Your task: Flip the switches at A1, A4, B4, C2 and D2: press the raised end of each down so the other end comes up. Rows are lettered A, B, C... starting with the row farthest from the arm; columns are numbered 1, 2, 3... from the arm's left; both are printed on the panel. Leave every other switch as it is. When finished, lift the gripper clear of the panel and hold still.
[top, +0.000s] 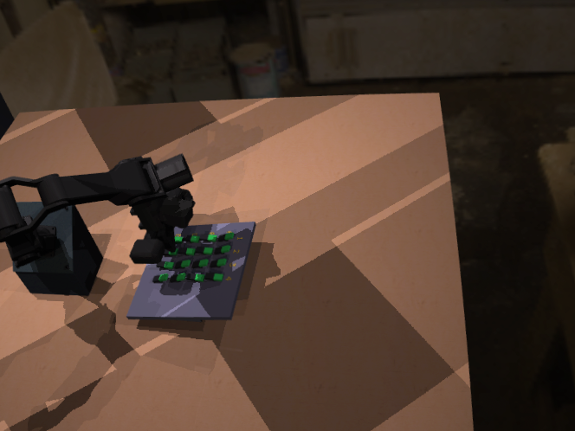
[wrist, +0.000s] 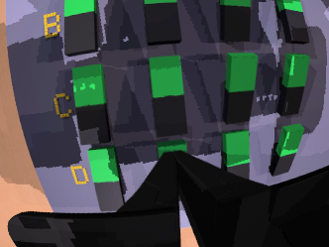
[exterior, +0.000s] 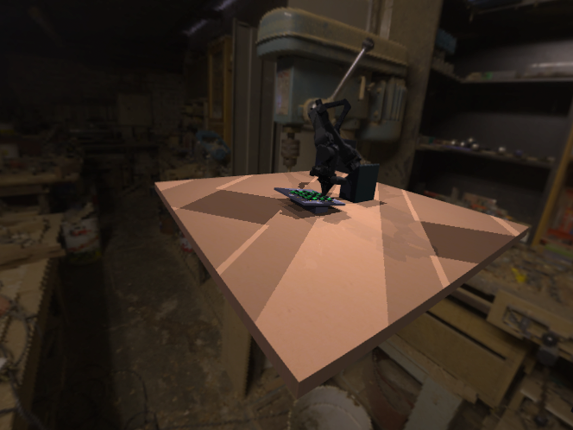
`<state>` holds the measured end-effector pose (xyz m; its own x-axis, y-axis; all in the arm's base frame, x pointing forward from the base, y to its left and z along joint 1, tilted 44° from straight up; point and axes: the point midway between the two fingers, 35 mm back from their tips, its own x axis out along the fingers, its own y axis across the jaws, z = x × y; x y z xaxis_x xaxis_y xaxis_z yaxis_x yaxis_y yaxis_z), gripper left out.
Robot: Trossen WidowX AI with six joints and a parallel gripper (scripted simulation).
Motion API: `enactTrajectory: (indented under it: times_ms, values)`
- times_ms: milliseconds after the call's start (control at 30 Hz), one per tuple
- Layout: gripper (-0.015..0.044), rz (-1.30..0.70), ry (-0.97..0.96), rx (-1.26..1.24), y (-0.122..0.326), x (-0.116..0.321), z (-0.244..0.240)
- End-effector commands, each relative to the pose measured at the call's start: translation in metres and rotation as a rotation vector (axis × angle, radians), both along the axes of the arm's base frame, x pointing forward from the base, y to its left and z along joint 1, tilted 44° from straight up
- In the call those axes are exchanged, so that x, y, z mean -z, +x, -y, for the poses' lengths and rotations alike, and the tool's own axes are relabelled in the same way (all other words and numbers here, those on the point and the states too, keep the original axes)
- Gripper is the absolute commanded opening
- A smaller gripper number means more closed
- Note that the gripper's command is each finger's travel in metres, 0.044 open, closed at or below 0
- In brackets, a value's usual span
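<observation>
Closed hand (top: pixel 172 250) (exterior: pixel 326 195) (wrist: pixel 172 160), fingertips together as a blunt pressing tip, points down at switch D2 (wrist: pixel 171 147), likely to flip it. The switch panel (top: pixel 177 305) (exterior: pixel 338 204) (wrist: pixel 36 142) lies on the tabletop (top: pixel 359 176) (exterior: pixel 330 276) (wrist: pixel 12 157), right of the base; the arm (top: pixel 95 186) (exterior: pixel 326 130) bends over its near edge.

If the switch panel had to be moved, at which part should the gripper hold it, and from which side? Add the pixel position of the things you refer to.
Probably best is the wide bare margin (top: pixel 210 305) (exterior: pixel 285 191) (wrist: pixel 317 127) on the arm's right, approached from that side. The panel (top: pixel 144 305) (exterior: pixel 334 204) (wrist: pixel 42 72) is a thin plate raised on a block (exterior: pixel 321 209), so one finger could go under its edge, clear of the switches (top: pixel 203 263) (exterior: pixel 311 194) (wrist: pixel 166 77).
</observation>
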<state>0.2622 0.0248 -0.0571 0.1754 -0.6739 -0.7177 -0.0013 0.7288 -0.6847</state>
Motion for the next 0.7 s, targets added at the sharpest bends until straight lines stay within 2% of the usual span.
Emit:
enactTrajectory:
  times_ms: [0,133,267,400,567,667]
  values:
    - [0.0000,-0.002,-0.004,-0.004,0.000,0.000,0.001]
    - [0.0000,0.001,0.000,-0.004,-0.002,-0.007,-0.007]
    - [0.0000,0.015,-0.001,-0.021,-0.013,-0.043,-0.042]
    - [0.0000,0.016,-0.001,-0.022,-0.014,-0.045,-0.043]
    - [0.0000,0.017,-0.001,-0.022,0.027,-0.065,-0.043]
    - [0.0000,0.018,-0.002,-0.022,0.035,-0.070,-0.042]
